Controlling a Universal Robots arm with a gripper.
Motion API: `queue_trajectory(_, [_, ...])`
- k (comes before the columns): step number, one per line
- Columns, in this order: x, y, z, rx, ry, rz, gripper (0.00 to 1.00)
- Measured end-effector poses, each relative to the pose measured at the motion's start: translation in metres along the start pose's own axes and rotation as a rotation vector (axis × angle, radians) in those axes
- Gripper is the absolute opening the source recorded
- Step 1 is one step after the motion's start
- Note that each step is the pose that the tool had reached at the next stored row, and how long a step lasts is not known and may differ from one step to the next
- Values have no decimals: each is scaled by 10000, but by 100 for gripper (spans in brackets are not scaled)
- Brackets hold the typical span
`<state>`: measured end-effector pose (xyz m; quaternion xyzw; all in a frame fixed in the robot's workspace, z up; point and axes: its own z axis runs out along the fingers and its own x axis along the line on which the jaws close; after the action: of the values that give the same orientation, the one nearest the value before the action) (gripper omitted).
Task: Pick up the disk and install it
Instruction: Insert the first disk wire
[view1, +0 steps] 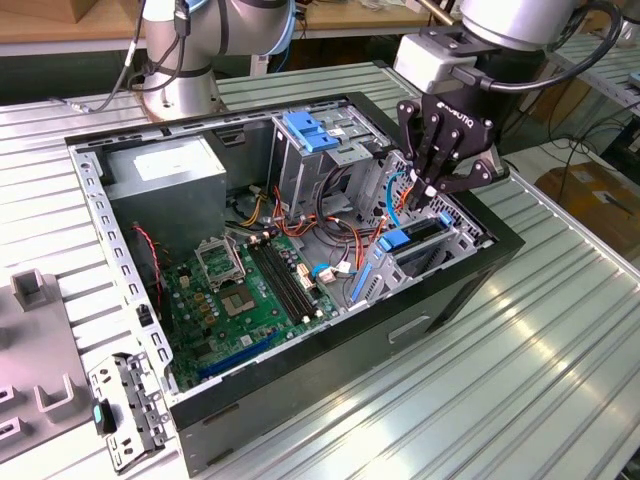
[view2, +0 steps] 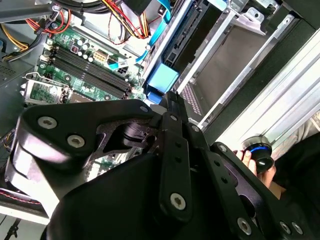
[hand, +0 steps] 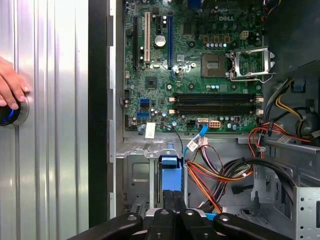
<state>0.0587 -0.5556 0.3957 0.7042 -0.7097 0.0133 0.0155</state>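
The gripper (view1: 430, 187), fingers closed together beside the disk (view1: 415, 240) in its drive bay (view1: 462, 232), may jam it askew if pushing off-line.

Brand lettering on gripper (view1: 432, 188), motherboard (hand: 165, 80)

A robotics laboratory or workshop is indicated. An opened desktop computer case (view1: 440, 300), its motherboard (view1: 240, 300) exposed, is laid on a ribbed aluminium table (view1: 520, 400), on which a robot arm's base (view1: 180, 80) is mounted. Wooden workbenches (view1: 60, 25) are seen behind, and a blue-lit knob controller stands on the tabletop.
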Motion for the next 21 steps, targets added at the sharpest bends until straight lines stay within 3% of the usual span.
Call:
queue_trajectory(16, [-1, -14, 15, -1, -1, -3, 11])
queue_trajectory(20, [-2, -150, 16, 2, -1, -69, 11])
queue_trajectory(21, [-2, -214, 19, 2, 0, -82, 11])
